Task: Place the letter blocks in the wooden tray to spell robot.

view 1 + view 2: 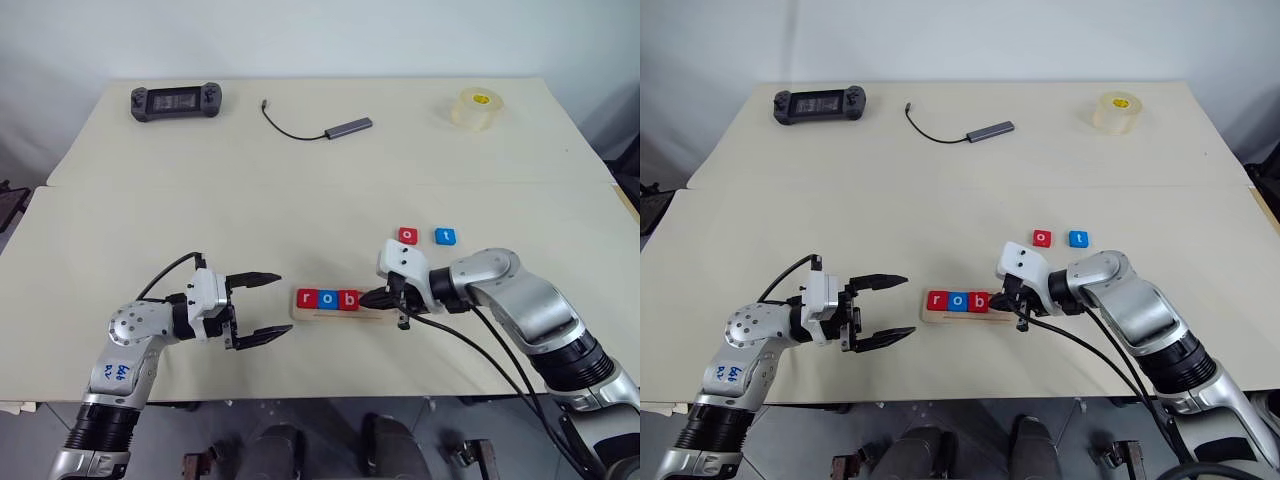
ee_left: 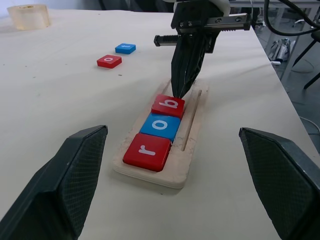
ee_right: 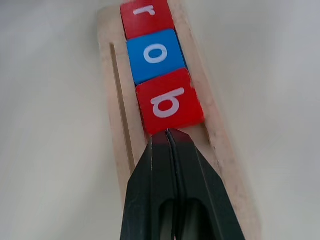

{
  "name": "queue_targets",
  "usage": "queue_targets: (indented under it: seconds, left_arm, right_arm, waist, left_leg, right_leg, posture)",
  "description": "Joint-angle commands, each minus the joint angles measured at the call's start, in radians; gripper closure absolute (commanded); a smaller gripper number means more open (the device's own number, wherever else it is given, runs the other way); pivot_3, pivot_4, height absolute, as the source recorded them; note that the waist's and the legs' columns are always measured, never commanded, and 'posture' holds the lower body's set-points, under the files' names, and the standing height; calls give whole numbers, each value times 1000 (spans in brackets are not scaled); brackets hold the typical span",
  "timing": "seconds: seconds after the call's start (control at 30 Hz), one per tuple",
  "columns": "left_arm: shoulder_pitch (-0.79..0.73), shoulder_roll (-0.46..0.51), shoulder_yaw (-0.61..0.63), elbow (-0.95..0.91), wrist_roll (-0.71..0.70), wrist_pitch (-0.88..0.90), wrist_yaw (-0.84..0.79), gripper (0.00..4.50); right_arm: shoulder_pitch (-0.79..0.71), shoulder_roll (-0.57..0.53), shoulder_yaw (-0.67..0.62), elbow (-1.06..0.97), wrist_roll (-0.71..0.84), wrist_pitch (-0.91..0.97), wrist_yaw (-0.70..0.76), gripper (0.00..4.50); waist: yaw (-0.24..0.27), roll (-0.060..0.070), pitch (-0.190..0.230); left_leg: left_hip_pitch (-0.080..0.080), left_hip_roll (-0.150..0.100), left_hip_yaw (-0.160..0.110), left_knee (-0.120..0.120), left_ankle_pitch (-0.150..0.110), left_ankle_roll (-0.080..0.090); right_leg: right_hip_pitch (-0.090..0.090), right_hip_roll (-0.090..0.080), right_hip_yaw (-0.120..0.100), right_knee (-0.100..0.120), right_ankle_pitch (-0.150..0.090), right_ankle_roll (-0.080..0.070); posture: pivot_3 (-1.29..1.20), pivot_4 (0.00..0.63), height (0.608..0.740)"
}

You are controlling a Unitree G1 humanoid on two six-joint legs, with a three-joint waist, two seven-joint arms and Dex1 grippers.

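With fingers pressed together, the right gripper (image 3: 169,135) nudges the red b block (image 3: 169,101) snug in the wooden tray (image 2: 192,131), probably squaring it, while the left gripper (image 1: 262,306) waits spread open at lower left.

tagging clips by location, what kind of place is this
Probably a robotics lab or test bench: a cream table against a plain wall, with a handheld controller, a USB hub on a cable, and a tape roll.

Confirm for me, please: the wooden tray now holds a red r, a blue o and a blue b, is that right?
Not quite: the b block is red, not blue, as the right wrist view shows. The wooden tray holds a red r, a blue o and a red b.
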Motion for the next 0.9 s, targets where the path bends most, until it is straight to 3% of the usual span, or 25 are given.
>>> queue_targets:
  seconds: [0.03,0.23,0.3,0.37,0.47,0.6,0.73,0.9]
  left_arm:
    - [-2,2,10,-24,0,-9,6,0]
    - [3,2,9,-26,-1,-9,9,0]
    - [6,5,11,-23,-2,-12,6,0]
    - [8,8,15,-18,-4,-16,1,0]
    - [9,6,24,-2,-10,-15,2,0]
    - [19,-1,17,12,-6,-12,1,0]
    - [-6,-14,17,38,-3,-5,15,0]
    - [-31,-19,9,62,2,-5,11,0]
  right_arm:
    - [3,8,-9,-48,27,11,0,4488]
    - [24,-49,-70,-87,54,14,14,4488]
    - [84,-84,-183,-123,118,21,18,4323]
    - [145,-116,-266,-164,177,40,32,3898]
    - [326,-114,-436,-200,195,-74,-6,2894]
    - [603,9,-699,-131,140,-417,-91,1476]
    - [751,112,-861,-12,137,-642,-158,75]
    - [895,175,-913,102,139,-856,-122,28]
  waist:
    - [-1,0,0]
    - [2,0,0]
    - [11,0,0]
    - [18,0,0]
    - [26,-1,0]
    - [30,-1,-1]
    - [25,-1,-1]
    - [22,-1,-1]
  left_leg:
    - [0,0,0,0,0,0]
    - [0,0,0,0,0,0]
    - [0,0,-1,0,0,0]
    - [-1,0,-1,0,0,0]
    - [-1,0,-1,-1,0,0]
    - [0,-1,0,-1,0,0]
    - [3,-1,2,-1,0,1]
    - [7,0,2,-1,0,0]
  right_leg:
    - [0,0,0,0,0,0]
    - [0,0,0,0,0,0]
    - [0,0,0,0,0,0]
    - [0,0,0,-1,0,0]
    - [1,0,-1,-2,0,0]
    - [2,0,-1,-2,0,0]
    - [4,0,0,-1,0,1]
    - [7,1,1,-1,0,1]
  posture:
    - [0,150,740]
    - [0,150,740]
    - [0,150,740]
    - [0,150,740]
    - [0,150,740]
    - [0,150,740]
    - [0,150,740]
    - [0,150,740]
